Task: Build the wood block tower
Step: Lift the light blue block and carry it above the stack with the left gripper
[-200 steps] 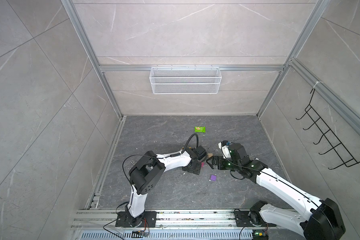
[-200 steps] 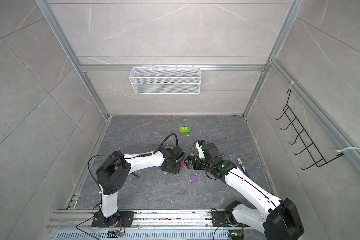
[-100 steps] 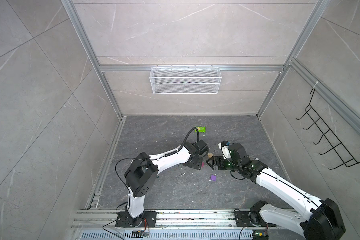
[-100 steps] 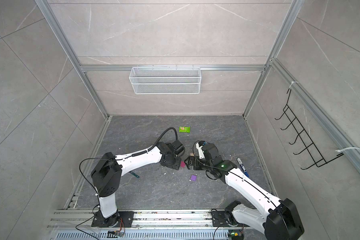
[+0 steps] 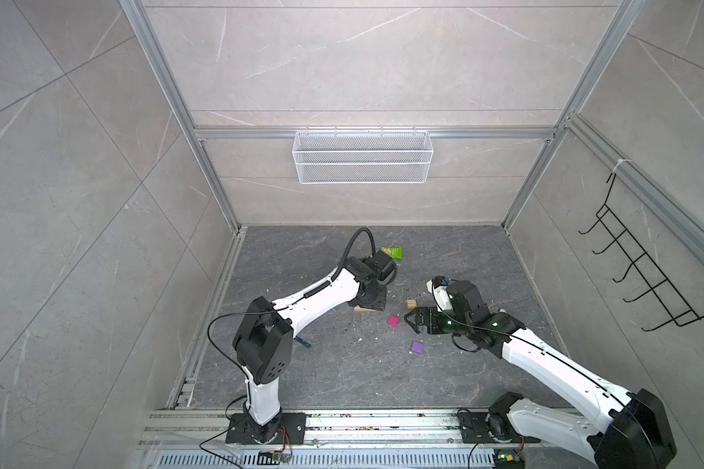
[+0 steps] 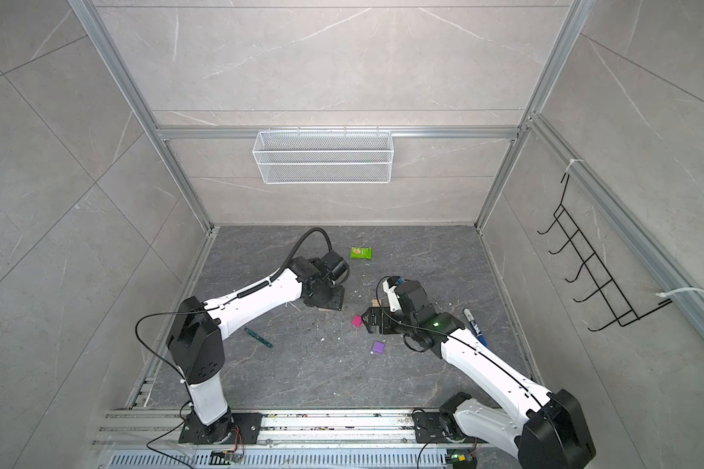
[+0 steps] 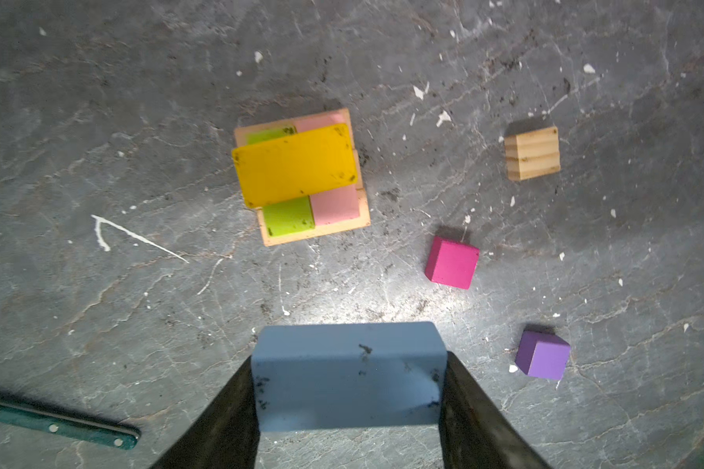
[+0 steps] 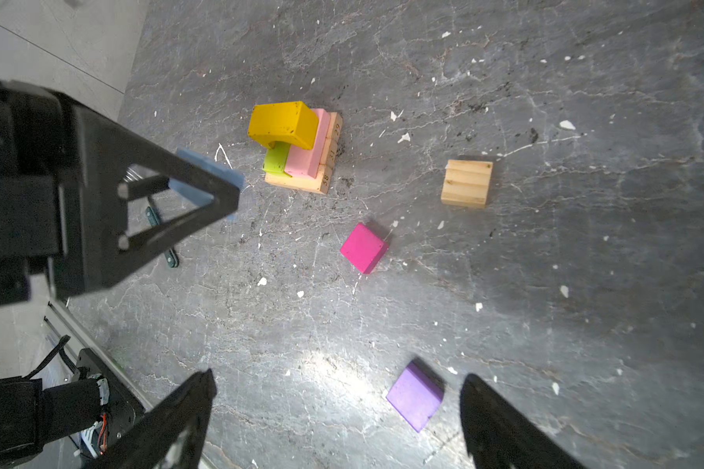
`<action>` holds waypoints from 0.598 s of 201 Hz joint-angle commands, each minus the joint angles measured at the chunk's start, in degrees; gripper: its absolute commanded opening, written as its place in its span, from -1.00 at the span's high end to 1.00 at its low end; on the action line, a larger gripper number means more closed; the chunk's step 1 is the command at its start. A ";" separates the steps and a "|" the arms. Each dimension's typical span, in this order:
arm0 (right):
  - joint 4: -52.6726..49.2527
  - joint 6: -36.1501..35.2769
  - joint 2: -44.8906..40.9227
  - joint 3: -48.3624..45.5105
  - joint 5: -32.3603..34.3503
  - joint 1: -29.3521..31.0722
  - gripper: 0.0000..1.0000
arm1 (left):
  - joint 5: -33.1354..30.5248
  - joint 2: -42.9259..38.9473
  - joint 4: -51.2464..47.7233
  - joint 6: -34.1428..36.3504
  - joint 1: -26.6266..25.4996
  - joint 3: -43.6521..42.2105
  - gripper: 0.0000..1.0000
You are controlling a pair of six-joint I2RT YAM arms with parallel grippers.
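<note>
Since a second ago the left arm has reached farther out across the floor; the right arm has held its place.

The tower (image 8: 301,150) stands on the floor left of centre, largely hidden under the left wrist in both top views. Its base is a layer of tan bars (image 8: 326,178) with numbers on their ends. On them lie a lime block (image 7: 288,217) and a pink block (image 7: 336,207) side by side. A yellow block (image 7: 295,164) lies across both, slightly skewed.

The left gripper (image 7: 348,359) clamps a light blue block (image 7: 342,385) between its jaws, raised beside the tower and not touching it.

Three loose cubes lie apart on the floor to the tower's right: a tan cube (image 7: 532,153), a magenta cube (image 7: 452,263) and a purple cube (image 7: 542,354).

The right gripper (image 8: 338,375) hangs above the floor with its jaws spread wide and nothing between them. The purple cube lies below it, untouched.

Farther out lie a teal stick (image 7: 58,422), a green packet (image 6: 360,253) near the back wall and a marker pen (image 6: 474,325) beside the right arm.
</note>
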 commanded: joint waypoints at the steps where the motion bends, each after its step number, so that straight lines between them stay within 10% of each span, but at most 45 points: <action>1: -1.39 -0.93 -1.04 1.49 -0.78 -0.27 -0.89 | -0.40 -0.10 -3.46 -0.64 1.87 4.00 0.91; 120: -0.21 1.10 -1.91 -0.03 -2.35 -0.18 -0.90 | 1.20 8.73 -2.63 -1.41 6.02 10.73 0.85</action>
